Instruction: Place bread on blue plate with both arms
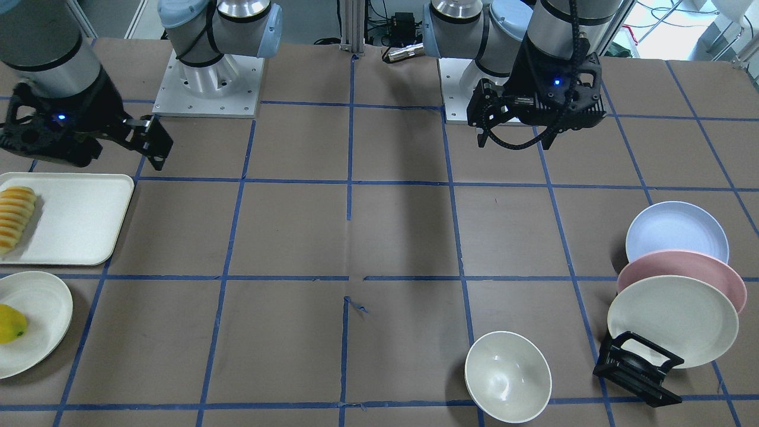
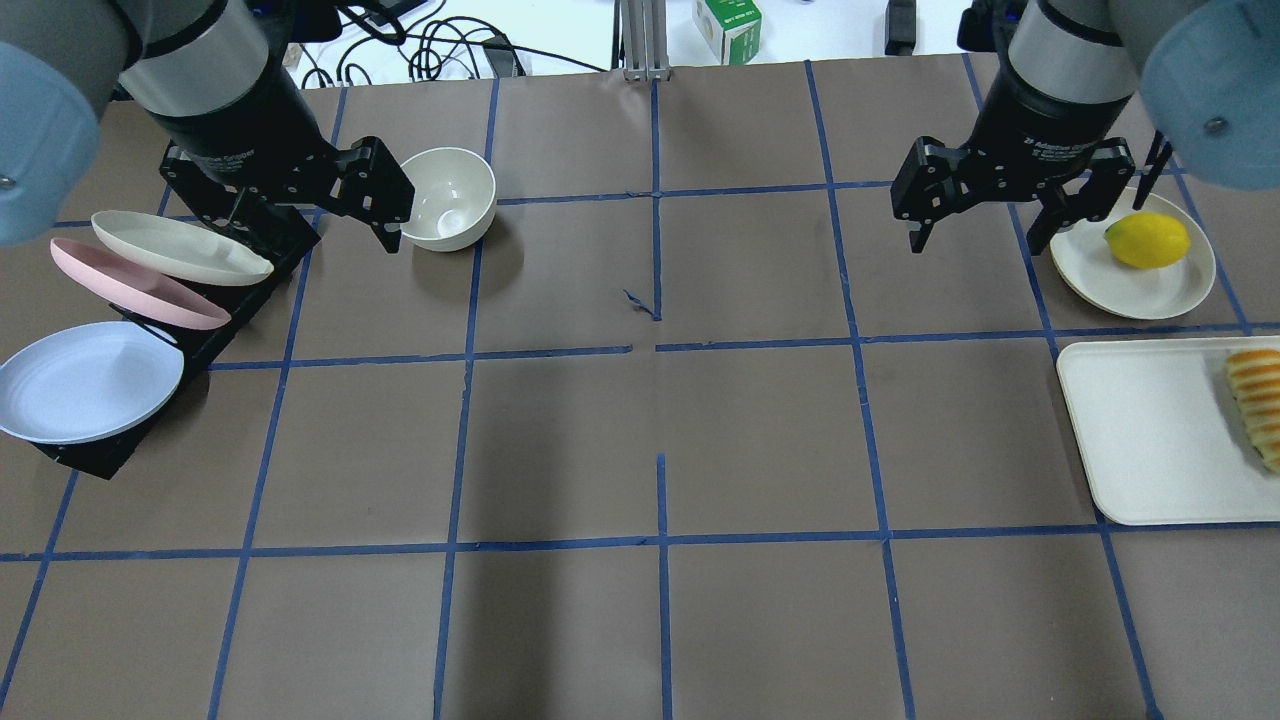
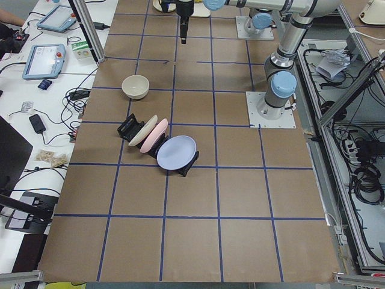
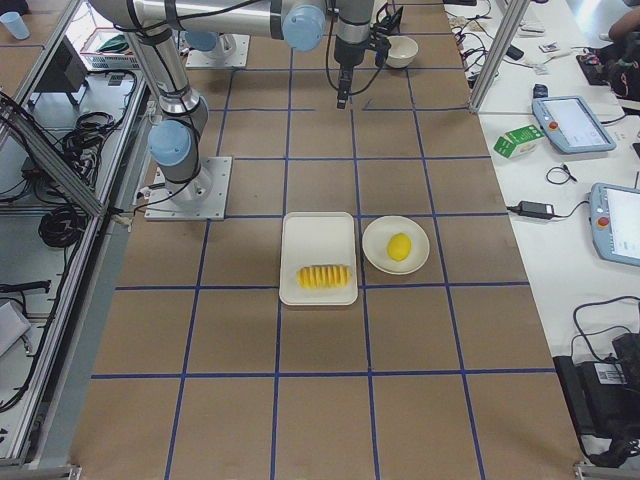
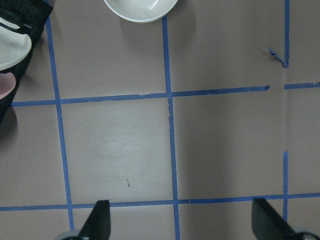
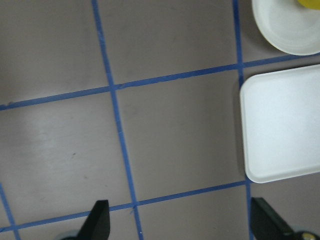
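The bread (image 1: 16, 216) lies on a white tray (image 1: 77, 219) on my right side; it also shows in the overhead view (image 2: 1258, 400) and the right exterior view (image 4: 324, 276). The blue plate (image 2: 85, 382) leans in a black rack (image 1: 637, 367) on my left side, nearest the robot (image 1: 676, 231). My left gripper (image 2: 300, 235) hangs open and empty above bare table beside the rack, and the table shows between its fingers (image 5: 100, 222). My right gripper (image 2: 980, 240) hangs open and empty above bare table beside the tray, well short of the bread.
A pink plate (image 1: 682, 270) and a cream plate (image 1: 670, 320) stand in the same rack. A white bowl (image 2: 447, 197) sits well in front of my left gripper. A lemon (image 2: 1147, 240) lies on a cream plate (image 2: 1130, 290) beyond the tray.
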`<state>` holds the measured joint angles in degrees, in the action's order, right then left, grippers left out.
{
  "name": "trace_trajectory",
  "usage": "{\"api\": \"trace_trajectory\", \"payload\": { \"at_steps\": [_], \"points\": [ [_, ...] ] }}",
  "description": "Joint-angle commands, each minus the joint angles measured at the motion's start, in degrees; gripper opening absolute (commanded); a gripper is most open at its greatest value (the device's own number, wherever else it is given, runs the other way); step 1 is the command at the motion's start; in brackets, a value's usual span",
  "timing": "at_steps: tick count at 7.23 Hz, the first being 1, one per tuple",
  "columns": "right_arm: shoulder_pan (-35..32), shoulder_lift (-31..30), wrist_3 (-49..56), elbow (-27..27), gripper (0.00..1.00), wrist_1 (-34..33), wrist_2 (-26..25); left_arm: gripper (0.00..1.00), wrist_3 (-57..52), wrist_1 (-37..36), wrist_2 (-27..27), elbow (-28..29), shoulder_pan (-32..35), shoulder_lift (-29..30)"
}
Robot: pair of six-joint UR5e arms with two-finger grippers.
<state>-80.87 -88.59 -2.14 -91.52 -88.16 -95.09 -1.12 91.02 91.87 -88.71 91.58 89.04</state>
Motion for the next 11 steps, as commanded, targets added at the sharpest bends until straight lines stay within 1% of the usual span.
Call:
{"api": "trace_trajectory", "payload": {
  "at_steps": [1,2,3,4,5,6,7,8,9,10,11],
  "points": [
    [11.3,0.97,10.92,-2.94,1.0,-1.29,-1.42,1.0,0.07,-1.82,0.06,-0.59,-0.09,-0.09],
    [15.7,1.4,18.85,-4.7,1.0,-7.31,-1.42,1.0,-0.71,-1.64,0.24,-0.85,-0.26,-0.35],
    [18.96,2.02,24.41,-7.07,1.0,-11.64,-1.33,1.0,-0.98,-1.73,3.46,-2.07,-2.35,-0.7],
    [22.39,2.2,29.43,-8.84,1.0,-15.77,-0.63,1.0,-0.55,-1.99,8.36,-3.56,-7.86,-0.79],
    [25.03,4.03,34.78,-9.98,1.0,-18.33,-0.28,1.0,-0.81,-5.12,8.41,-4.45,-14.7,-0.01],
    [27.93,6.57,40.41,-10.26,1.0,-21.32,-0.27,1.0,-1.16,-10.29,8.15,-5.41,-22.25,1.39],
    [31.61,9.38,45.6,-10.26,1.0,-24.66,1.03,1.0,-1.07,-13.21,8.41,-7.34,-28.5,2.8],
    [35.39,12.1,52.09,-10.26,1.0,-25.73,5.92,1.0,-1.07,-16.2,8.59,-8.57,-34.83,4.12],
    [37.86,15.44,55.2,-10.26,1.0,-26.87,7.01,1.0,-0.73,-17.53,8.33,-8.93,-40.9,6.48],
    [38.32,18.43,56.62,-10.26,1.0,-31.32,6.76,1.0,-0.46,-17.72,8.32,-9.11,-45.14,9.46],
    [38.68,20.89,59.25,-10.35,1.0,-33.72,6.41,1.0,-0.2,-21.9,8.59,-9.2,-47.18,12.45]
  ]
}}
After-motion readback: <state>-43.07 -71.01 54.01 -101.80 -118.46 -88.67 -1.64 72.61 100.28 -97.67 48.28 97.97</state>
